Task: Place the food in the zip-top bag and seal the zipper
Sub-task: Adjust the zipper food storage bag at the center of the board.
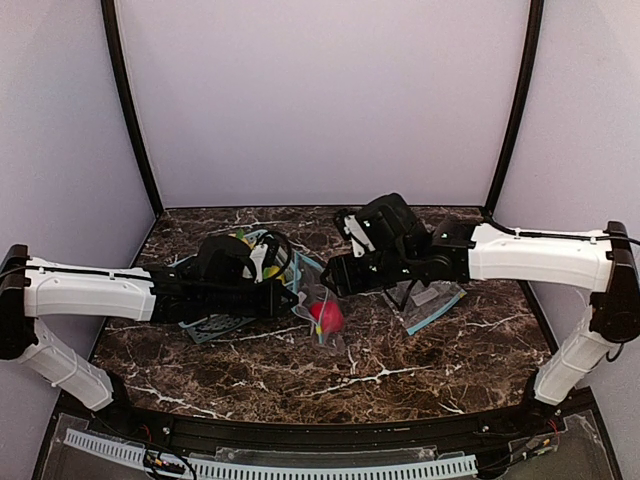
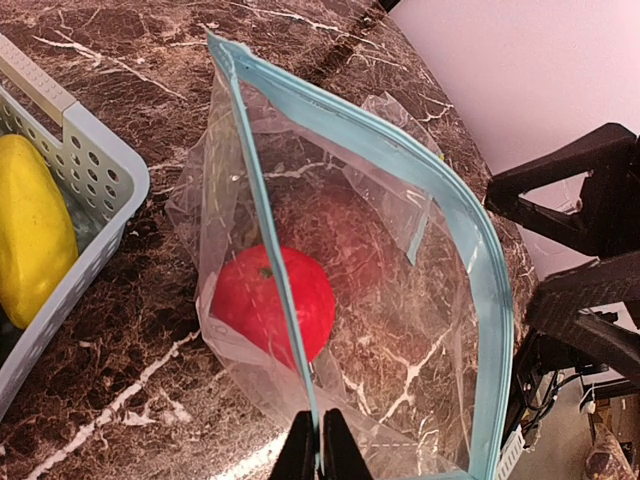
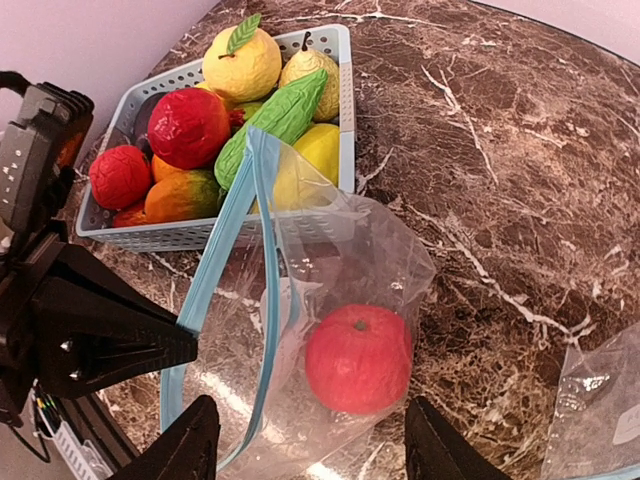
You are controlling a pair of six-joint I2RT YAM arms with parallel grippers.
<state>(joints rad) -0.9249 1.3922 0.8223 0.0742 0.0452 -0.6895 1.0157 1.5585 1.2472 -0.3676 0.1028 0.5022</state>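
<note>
We have one red fruit (image 3: 358, 358) bagged; more food (image 3: 188, 125) waits in the left basket (image 3: 344, 110). Left gripper (image 2: 320, 455) pinches the unsealed zipper (image 2: 340, 115); right gripper (image 3: 310, 428) gapes.

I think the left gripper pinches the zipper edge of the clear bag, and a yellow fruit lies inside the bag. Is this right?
Not quite. The fruit inside the bag is red, not yellow, as the right wrist view shows. The left gripper does pinch the zipper edge.
</note>
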